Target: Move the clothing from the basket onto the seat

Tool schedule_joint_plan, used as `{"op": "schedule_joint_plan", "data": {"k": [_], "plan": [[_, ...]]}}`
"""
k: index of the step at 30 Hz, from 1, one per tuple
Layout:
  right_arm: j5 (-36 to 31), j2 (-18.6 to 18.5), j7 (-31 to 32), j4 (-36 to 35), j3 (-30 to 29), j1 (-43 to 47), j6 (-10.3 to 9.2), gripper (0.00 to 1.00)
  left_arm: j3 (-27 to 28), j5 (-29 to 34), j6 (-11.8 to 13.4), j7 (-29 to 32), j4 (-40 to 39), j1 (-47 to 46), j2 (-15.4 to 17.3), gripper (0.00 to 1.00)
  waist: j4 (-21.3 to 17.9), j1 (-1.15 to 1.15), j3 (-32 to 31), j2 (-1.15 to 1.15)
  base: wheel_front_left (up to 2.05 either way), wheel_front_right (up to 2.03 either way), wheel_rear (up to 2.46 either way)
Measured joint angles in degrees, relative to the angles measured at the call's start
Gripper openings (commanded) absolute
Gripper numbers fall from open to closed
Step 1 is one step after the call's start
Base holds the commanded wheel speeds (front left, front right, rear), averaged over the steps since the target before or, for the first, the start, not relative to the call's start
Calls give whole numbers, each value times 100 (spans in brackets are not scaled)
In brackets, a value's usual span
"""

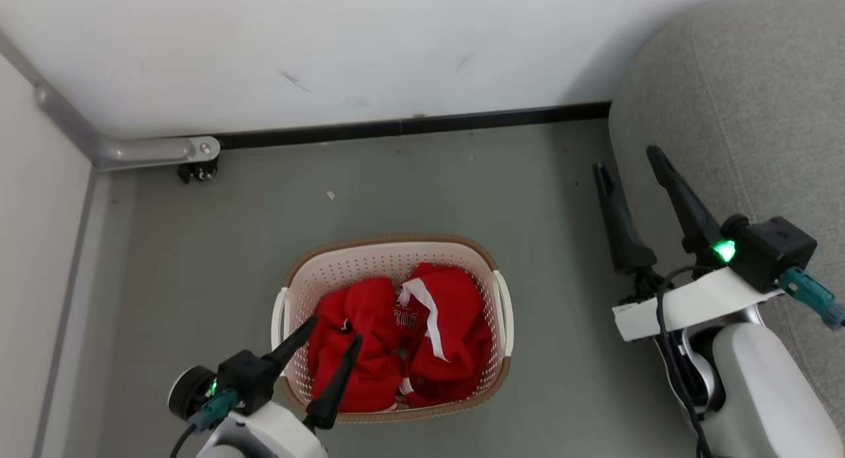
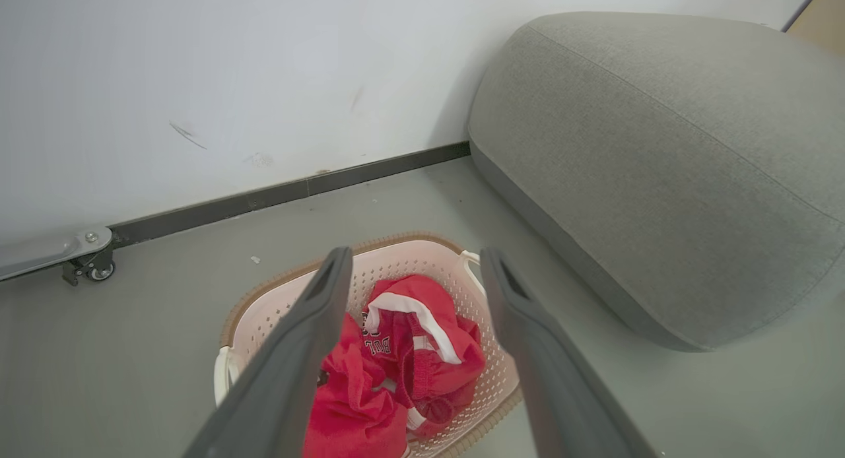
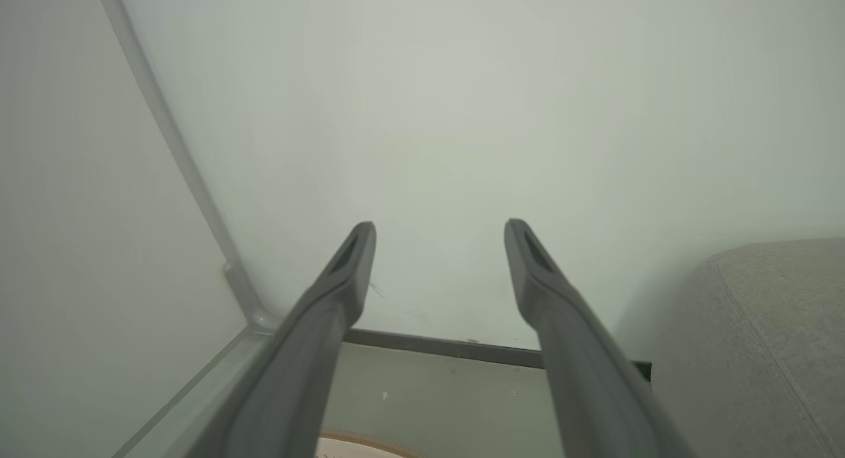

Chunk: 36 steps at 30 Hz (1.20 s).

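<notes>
Grey floor point(image 1: 198, 260) by a white wall: red sports clothing point(image 1: 396, 332) heaped in the perforated laundry basket point(image 1: 396, 241).
Left gripper point(image 1: 335, 329) over the basket's near-left corner, fingers apart; right gripper point(image 1: 626, 160) spread wide beside the grey sofa cushion point(image 1: 746, 101).

Basket point(image 1: 370, 263) on floor point(image 1: 462, 187), centre, wall point(image 1: 396, 49) well behind it. Clothing point(image 1: 396, 339) inside basket, two pieces side by side. Seat point(image 1: 746, 115) right of basket, apart, backing onto wall. Left gripper point(image 1: 336, 329) over basket's near-left rim; right gripper point(image 1: 624, 158) at seat's left edge.
</notes>
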Motion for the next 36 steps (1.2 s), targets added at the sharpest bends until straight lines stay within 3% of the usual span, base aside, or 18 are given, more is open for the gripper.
{"op": "schedule_joint_plan", "data": {"k": [19, 36], "plan": [[123, -44, -9, -392, 236, -879, 0, 100, -570, 120, 0, 619, 875, -1341, 229, 100, -189, 0, 1088, 0, 0, 0, 0], [341, -62, -25, -553, 266, -1382, 0, 100, -1436, 988, -1, 1028, 1281, -2435, 423, 100, -387, 0, 1923, 0, 0, 0, 0]]}}
